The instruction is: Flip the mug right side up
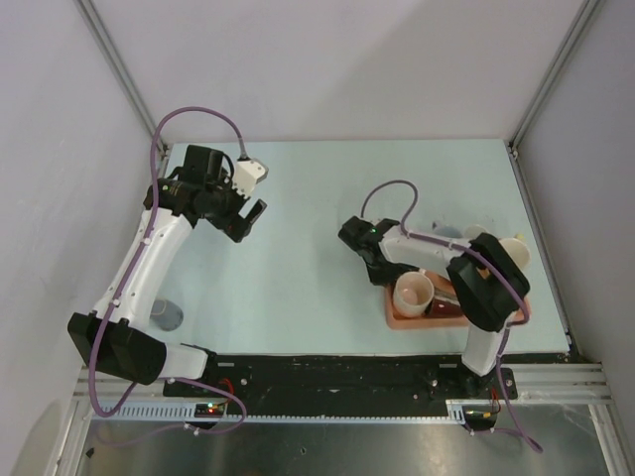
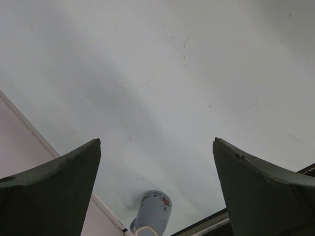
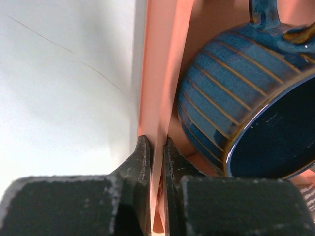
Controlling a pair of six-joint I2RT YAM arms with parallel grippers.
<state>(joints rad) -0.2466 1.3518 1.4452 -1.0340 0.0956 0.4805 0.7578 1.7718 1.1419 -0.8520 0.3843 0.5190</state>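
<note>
Pink tray (image 3: pixel 162 73), 1 blue mug (image 3: pixel 216 98) inside

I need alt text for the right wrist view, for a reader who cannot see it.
The right gripper has its two dark fingers shut on the thin wall of a pink tray. Inside it, right of that wall, is a blue striped mug, its dark opening turned toward the camera. A pale table lies to the left.

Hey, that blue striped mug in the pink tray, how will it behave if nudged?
The blue mug looks to stand upright in the tray, so it may slide or tip. Glossy glaze suggests slippery; probably ceramic, so chippable.
</note>
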